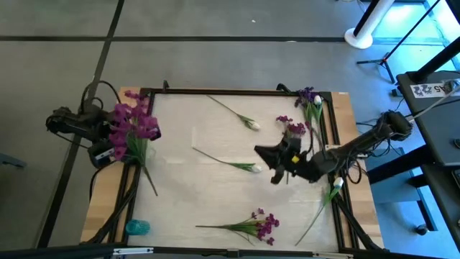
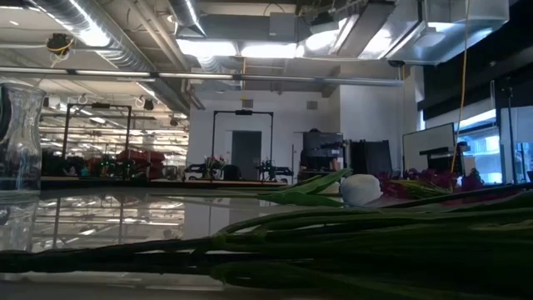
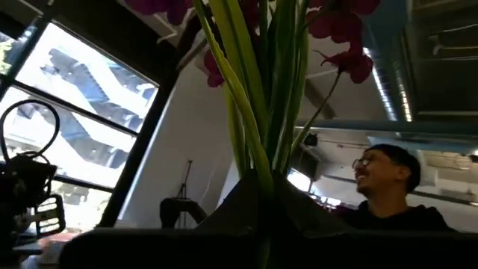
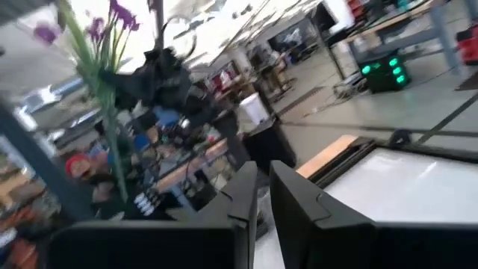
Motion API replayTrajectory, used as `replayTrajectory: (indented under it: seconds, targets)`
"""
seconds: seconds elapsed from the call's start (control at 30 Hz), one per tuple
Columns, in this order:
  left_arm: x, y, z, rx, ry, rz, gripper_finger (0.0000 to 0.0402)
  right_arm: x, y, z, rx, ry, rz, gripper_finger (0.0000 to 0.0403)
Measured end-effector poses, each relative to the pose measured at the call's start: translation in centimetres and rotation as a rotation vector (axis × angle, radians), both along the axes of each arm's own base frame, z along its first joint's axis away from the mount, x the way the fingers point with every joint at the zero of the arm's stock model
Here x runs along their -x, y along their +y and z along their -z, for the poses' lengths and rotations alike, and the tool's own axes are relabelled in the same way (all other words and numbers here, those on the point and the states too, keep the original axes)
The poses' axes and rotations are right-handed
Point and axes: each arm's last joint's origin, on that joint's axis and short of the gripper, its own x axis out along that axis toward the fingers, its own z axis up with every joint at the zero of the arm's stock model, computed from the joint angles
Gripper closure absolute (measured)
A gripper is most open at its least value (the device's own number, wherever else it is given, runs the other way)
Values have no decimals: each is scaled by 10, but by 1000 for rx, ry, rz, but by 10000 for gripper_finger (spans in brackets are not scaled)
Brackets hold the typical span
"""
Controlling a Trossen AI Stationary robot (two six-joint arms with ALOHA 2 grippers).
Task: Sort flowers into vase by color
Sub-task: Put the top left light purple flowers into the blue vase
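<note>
Across the white table (image 1: 215, 194), loose flowers lie scattered between two dark arms. At the left edge, the left arm (image 1: 72, 122) reaches in, and its claw (image 3: 258, 190) is clamped tight on a purple bunch (image 1: 133, 126) whose green stems point toward the front, high above the table. From the left wrist view these stems rise straight out from between the fingers (image 3: 299, 217), blooms above. At the right edge, the right arm (image 1: 366, 140) stretches inward; its claw (image 1: 277, 162) hovers over the table's right half, fingers (image 4: 239, 198) drawn almost together, and I cannot tell whether it grips anything. A purple sprig (image 1: 293, 128) lies just behind this claw, toward the back edge, close but apparently apart. A white bud (image 1: 253, 168) with its stem lies just to the claw's left, near the table's middle. Another white stem (image 1: 241, 116) lies toward the back edge. Near the back right corner stands a purple-and-white cluster (image 1: 310, 99). Near the front edge lies a second purple bunch (image 1: 260, 224). A further white stem (image 1: 327, 198) lies by the right edge. At the front left corner sits a small teal item (image 1: 136, 227). In the low view a glass vase (image 2: 18, 137) shows.
</note>
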Motion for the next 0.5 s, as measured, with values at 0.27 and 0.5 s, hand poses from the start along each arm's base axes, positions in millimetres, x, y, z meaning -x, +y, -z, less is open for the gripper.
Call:
replayTrajectory:
  seconds: [0.27, 0.5]
  targets:
    - [-25, -40, 20, -92, 125, 241, 397, -32, 6, -12, 10, -8, 21, 363]
    - [-9, -75, 28, -226, 113, 564, 397, -38, 4, -21, -12, -28, 72, 363]
